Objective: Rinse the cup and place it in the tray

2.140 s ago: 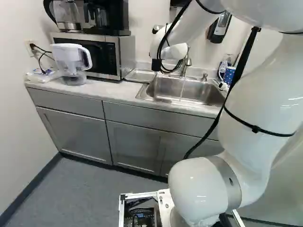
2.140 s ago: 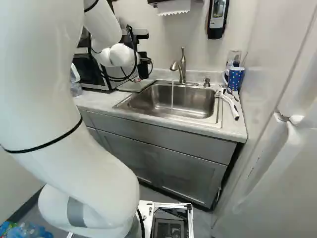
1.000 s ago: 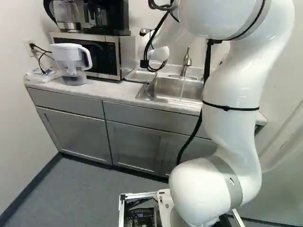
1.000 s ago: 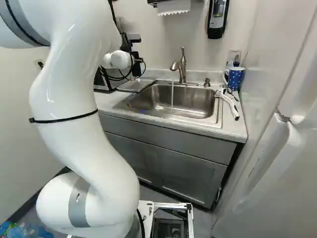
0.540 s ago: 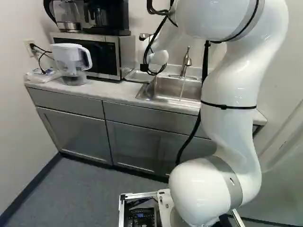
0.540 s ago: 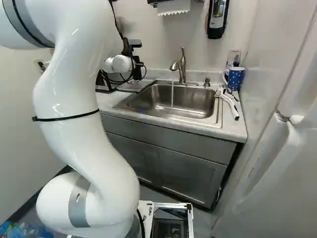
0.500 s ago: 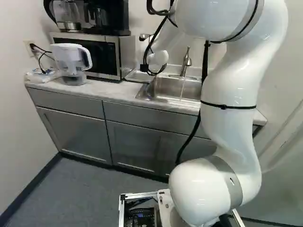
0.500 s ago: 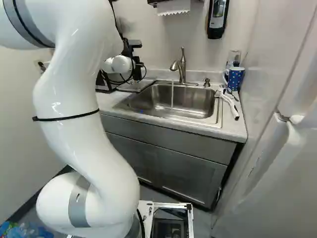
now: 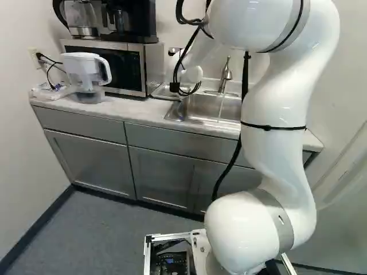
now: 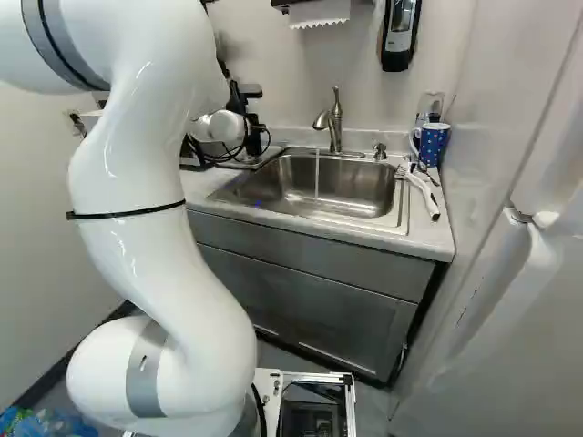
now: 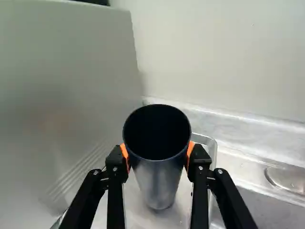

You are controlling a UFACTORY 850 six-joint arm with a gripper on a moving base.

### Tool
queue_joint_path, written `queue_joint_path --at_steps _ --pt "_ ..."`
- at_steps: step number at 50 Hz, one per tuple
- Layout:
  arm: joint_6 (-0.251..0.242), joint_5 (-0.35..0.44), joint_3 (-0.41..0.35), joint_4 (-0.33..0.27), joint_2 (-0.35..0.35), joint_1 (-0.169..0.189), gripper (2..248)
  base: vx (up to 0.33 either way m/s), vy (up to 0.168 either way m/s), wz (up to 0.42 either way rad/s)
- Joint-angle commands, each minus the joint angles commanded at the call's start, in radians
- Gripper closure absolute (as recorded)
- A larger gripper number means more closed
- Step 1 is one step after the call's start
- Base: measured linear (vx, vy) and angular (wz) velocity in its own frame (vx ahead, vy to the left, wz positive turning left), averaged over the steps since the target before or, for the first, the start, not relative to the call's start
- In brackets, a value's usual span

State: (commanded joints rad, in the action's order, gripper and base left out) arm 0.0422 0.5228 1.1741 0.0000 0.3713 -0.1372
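Gripper: the black two-finger gripper [image 10: 254, 141] is at the sink's microwave end, its jaws pinching the cup from two sides.
Cup: tall, tapered, metallic grey cup with a dark interior [image 11: 159, 183], mouth up, directly between the jaws; orange pads [image 11: 125, 153] bear on opposite sides just below its rim. The base extends beyond the fingers.
Tray: shallow, silver metal tray with rounded corners [image 11: 213, 145], beyond the fingers; the cup's base appears over its floor. Contact between base and tray cannot be determined.
Microwave: silver and black, boxy microwave [image 9: 153, 63], beside the tray.
Sink: rectangular stainless-steel sink [image 10: 351, 193], on the tray's other side.
Faucet: curved, brushed-metal faucet [image 10: 335, 127], running; a thin stream falls into the sink.
Mug: blue, dotted mug [image 10: 434, 146], standing at the counter's far corner, right of the faucet in the right base view.
Brush: white-handled brush [image 10: 423, 192], lying beside the sink, near the mug.
Pitcher: white and clear plastic pitcher [image 9: 86, 74], in front of the microwave.
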Motion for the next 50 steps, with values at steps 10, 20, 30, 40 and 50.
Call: queue_joint_path --at_steps 10,20,30,40,50 --pt "0.000 0.000 -0.001 0.000 0.003 0.000 125 0.000 0.000 0.000" --pt "0.000 0.000 -0.001 0.000 0.003 0.000 73 0.000 0.000 0.000" --pt "0.000 0.000 -0.001 0.000 0.003 0.000 5 0.000 0.000 0.000" --pt "0.000 0.000 -0.001 0.000 0.002 0.000 3 0.000 0.000 0.000" --pt "0.000 0.000 0.003 0.000 -0.009 0.000 3 0.000 0.000 0.000"
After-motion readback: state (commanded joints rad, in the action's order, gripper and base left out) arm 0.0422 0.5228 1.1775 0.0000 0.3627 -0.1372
